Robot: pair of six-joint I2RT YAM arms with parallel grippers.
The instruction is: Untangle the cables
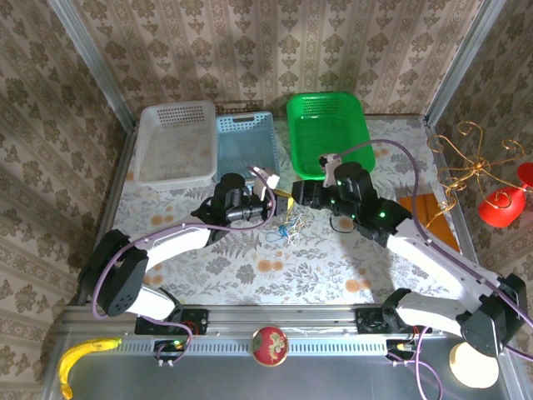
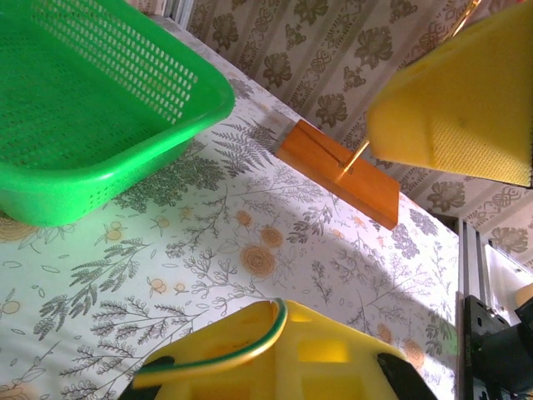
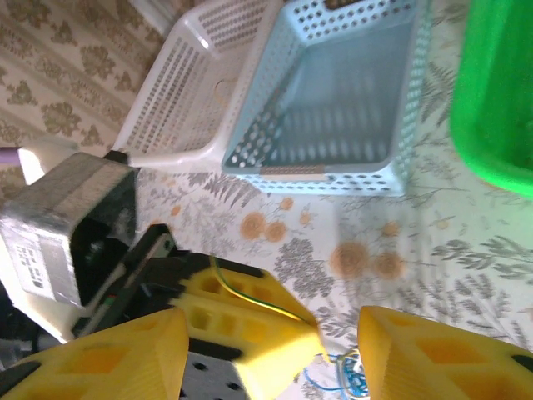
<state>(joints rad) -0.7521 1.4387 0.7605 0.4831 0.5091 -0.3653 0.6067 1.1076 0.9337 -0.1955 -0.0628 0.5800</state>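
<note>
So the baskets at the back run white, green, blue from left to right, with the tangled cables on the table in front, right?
Not quite: the top external view shows the white basket, the blue basket, then the green basket, left to right. The cables do lie on the table in front.

White basket [image 1: 176, 154], blue basket [image 1: 246, 123], green basket [image 1: 326, 125] side by side; orange block [image 1: 425, 210] apart

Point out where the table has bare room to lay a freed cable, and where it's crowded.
Widest bare patch: the table between left arm and right arm, from the cables to the near edge. A smaller one lies between the white basket and left arm. Crowded: centre, where left end effector and right end effector meet by the cables.
</note>
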